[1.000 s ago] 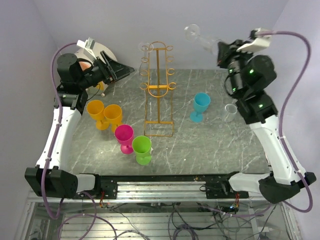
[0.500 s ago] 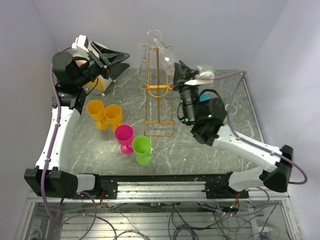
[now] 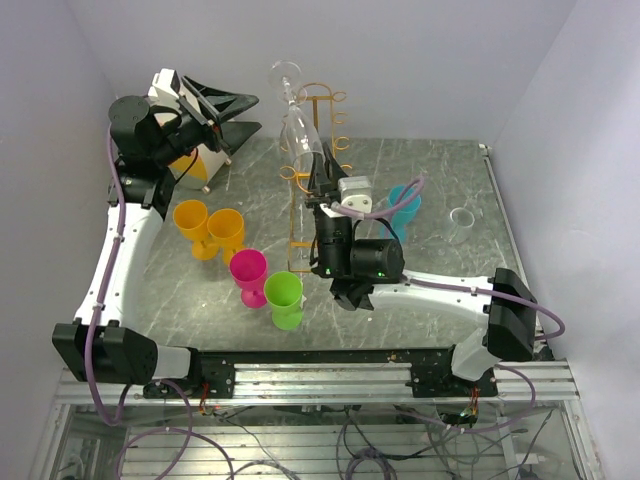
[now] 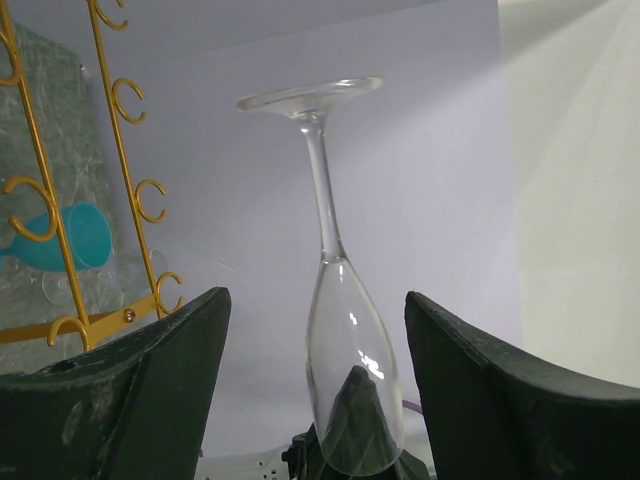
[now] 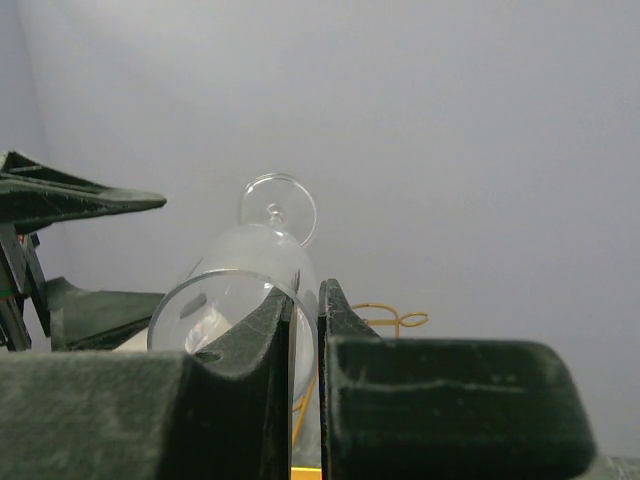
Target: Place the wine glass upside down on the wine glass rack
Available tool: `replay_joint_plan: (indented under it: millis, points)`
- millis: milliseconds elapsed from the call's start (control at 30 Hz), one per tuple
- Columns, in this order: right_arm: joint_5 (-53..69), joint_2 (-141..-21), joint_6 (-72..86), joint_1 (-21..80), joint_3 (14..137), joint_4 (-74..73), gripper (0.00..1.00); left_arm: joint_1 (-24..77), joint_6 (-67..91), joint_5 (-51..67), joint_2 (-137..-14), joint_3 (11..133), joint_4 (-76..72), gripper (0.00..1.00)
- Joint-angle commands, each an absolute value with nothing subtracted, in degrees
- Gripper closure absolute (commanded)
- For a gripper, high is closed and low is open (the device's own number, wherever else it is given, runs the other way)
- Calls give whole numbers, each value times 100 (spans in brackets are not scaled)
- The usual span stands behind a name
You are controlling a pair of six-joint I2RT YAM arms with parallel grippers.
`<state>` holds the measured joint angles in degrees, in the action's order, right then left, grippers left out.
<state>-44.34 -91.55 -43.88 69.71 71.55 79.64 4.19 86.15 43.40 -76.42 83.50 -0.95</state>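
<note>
A clear wine glass [image 3: 297, 125] is held upside down, foot up, just left of the top of the orange-gold wire rack [image 3: 318, 190]. My right gripper [image 3: 322, 172] is shut on the glass's rim, one finger inside the bowl [image 5: 240, 290]. In the left wrist view the glass [image 4: 345, 350] hangs between my open fingers, well beyond them, with the rack's hooks [image 4: 130, 100] at left. My left gripper [image 3: 240, 115] is open and empty, raised at the back left, pointing at the glass.
Two orange cups [image 3: 208, 230], a pink cup [image 3: 249, 275] and a green cup [image 3: 284, 299] stand left of the rack. A blue cup [image 3: 402, 208] and a clear glass [image 3: 461, 217] are to the right. A cream drum [image 3: 205, 160] sits under the left arm.
My right arm swung from the back right across to the rack, carrying the glass to the rack's upper left side. My left gripper rose slightly and stays open.
</note>
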Motion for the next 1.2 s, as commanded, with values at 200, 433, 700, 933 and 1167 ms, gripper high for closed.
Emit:
replay_joint_plan:
  millis: [200, 433, 700, 933, 1167]
  points:
    - [-4175, -9354, -4318, 7087, 7303, 8330, 100, 366, 8741, 4475, -7778, 8491, -249, 21]
    - [-4123, -9591, -4147, 7220, 7460, 8260, 100, 369, 8689, 4478, -7761, 8416, -189, 24]
    - [-4061, -9886, -4333, 7419, 7673, 8355, 100, 369, 8669, 4456, -7710, 8406, -67, 28]
    - [-4127, -10138, -4628, 7548, 7847, 8436, 100, 365, 8620, 4377, -7629, 8356, -69, 43]
    - [-4355, -10375, -5204, 7559, 7841, 9007, 100, 254, 8556, 4233, -7576, 8391, 137, 50]
